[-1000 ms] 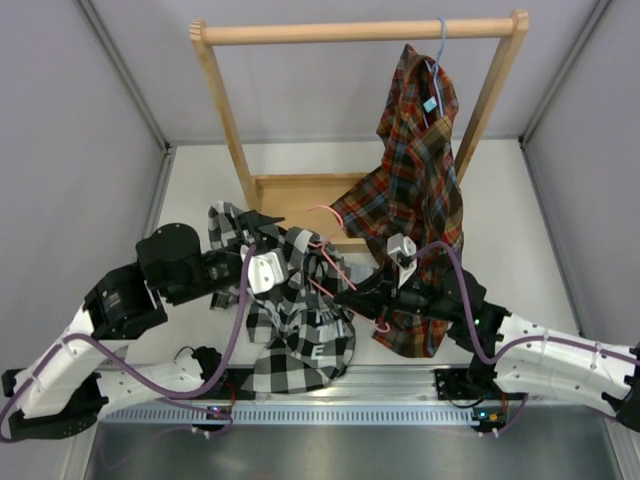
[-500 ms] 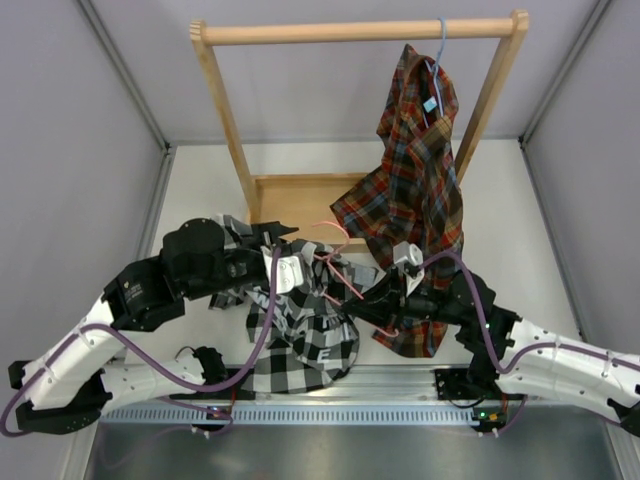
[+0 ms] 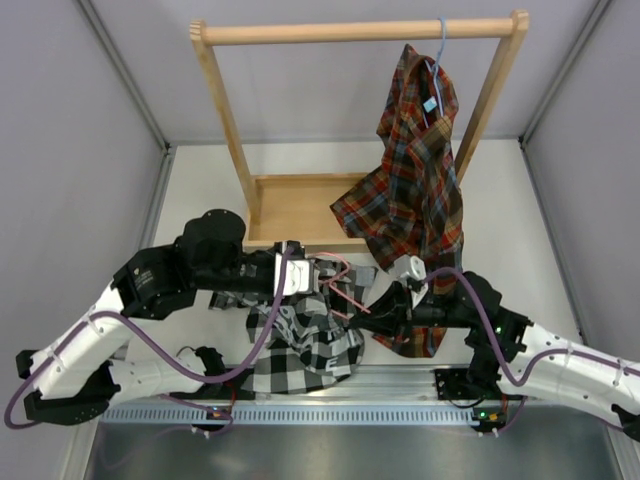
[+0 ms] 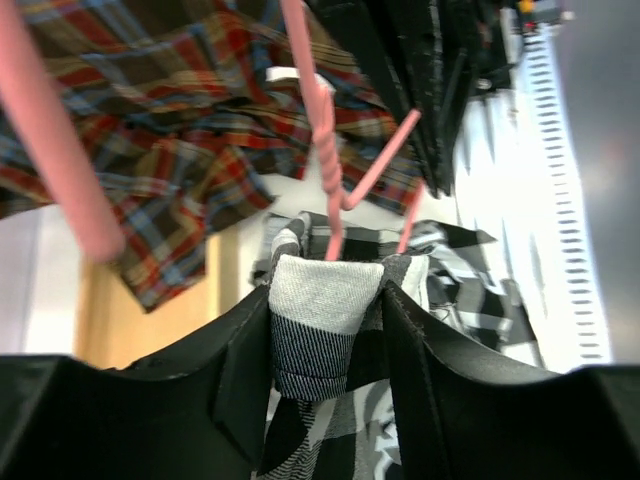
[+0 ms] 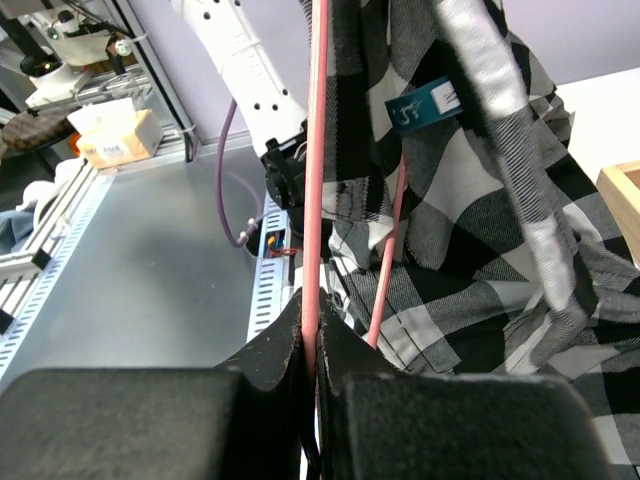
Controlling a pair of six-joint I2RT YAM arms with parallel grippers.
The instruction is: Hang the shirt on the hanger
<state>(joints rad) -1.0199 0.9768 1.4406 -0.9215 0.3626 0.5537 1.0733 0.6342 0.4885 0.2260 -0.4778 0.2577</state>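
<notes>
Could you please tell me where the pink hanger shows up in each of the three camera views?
Top external: the pink hanger sits at the centre of the picture, slightly low.
Left wrist: upper middle, shown by its twisted neck and diverging wires.
Right wrist: a vertical pink wire, left of centre.
Shared landmark: the black-and-white checked shirt, visible in all three.

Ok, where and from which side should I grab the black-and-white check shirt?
Probably the thick folded band of the shirt, beside the pink hanger, from the left: it stands raised, and the right gripper occupies the hanger's right side.
</notes>
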